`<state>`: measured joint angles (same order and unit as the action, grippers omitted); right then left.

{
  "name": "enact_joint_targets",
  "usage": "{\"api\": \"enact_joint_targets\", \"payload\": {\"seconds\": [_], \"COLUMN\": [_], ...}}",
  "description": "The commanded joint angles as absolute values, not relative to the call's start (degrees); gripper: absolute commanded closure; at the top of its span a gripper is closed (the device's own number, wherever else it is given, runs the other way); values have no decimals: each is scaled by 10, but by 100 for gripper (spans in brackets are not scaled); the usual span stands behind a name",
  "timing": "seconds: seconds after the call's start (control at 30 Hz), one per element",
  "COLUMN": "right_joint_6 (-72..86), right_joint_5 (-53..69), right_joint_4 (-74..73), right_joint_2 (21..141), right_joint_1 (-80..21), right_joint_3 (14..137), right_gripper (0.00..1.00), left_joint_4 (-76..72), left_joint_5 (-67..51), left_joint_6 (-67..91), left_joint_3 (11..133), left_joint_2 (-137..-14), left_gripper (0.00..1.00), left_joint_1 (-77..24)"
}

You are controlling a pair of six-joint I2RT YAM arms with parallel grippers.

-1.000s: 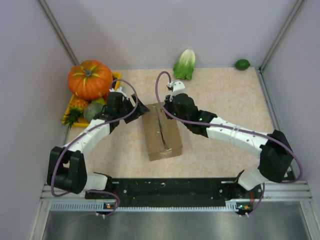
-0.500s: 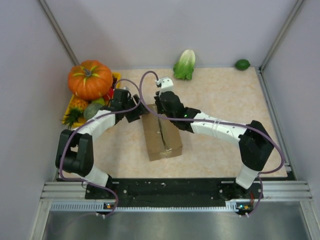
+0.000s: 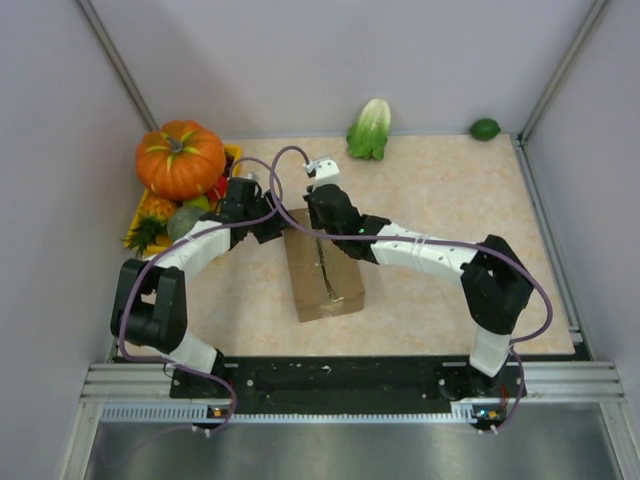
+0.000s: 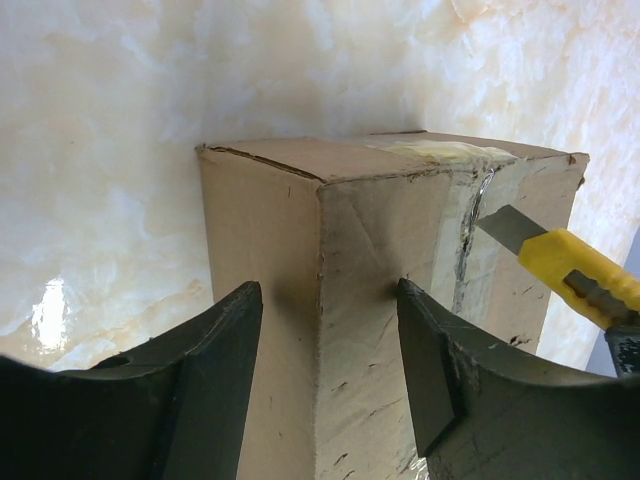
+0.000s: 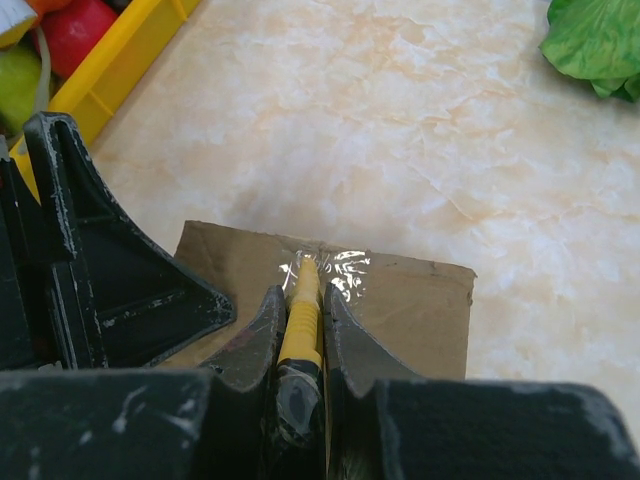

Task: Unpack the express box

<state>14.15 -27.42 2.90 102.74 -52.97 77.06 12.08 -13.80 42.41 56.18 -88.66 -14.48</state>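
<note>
The express box [image 3: 325, 275], brown cardboard with a taped centre seam, lies in the middle of the table. My left gripper [image 3: 275, 224] is open at its far left corner. In the left wrist view the box's [image 4: 380, 230] vertical edge stands between the two spread fingers of the left gripper [image 4: 328, 290]. My right gripper [image 3: 320, 212] hangs over the box's far end, shut on a yellow utility knife [image 5: 300, 335]. The knife's [image 4: 575, 270] grey blade rests on the shiny tape of the seam at the far edge of the box [image 5: 420, 300].
An orange pumpkin [image 3: 180, 158] and a yellow tray [image 3: 132, 222] of fruit stand at the back left, close to the left arm. A green leafy vegetable [image 3: 370, 128] and a lime [image 3: 485, 128] lie by the back wall. Grey walls enclose three sides.
The right gripper has carried the knife left onto the seam at the box's far end. The left gripper has moved up to the box's corner and its jaws have narrowed.
</note>
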Motion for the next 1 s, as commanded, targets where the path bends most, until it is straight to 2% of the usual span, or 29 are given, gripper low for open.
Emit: {"api": "enact_joint_targets", "payload": {"seconds": [0.0,0.73,0.97], "right_joint_6": [149,163,186], "right_joint_5": [-289,-274,-272], "right_joint_4": [31,1,-59], "right_joint_2": [1032,1048,1044], "right_joint_1": [-534,-534,-534], "right_joint_3": [804,796,811], "right_gripper": [100,100,100], "left_joint_4": [106,100,91], "left_joint_5": [-134,-155,-166], "left_joint_6": [413,439,468], "left_joint_3": [550,543,537], "left_joint_2": [-884,-897,-904], "left_gripper": [40,45,48], "left_joint_1": [-141,-138,-135]}}
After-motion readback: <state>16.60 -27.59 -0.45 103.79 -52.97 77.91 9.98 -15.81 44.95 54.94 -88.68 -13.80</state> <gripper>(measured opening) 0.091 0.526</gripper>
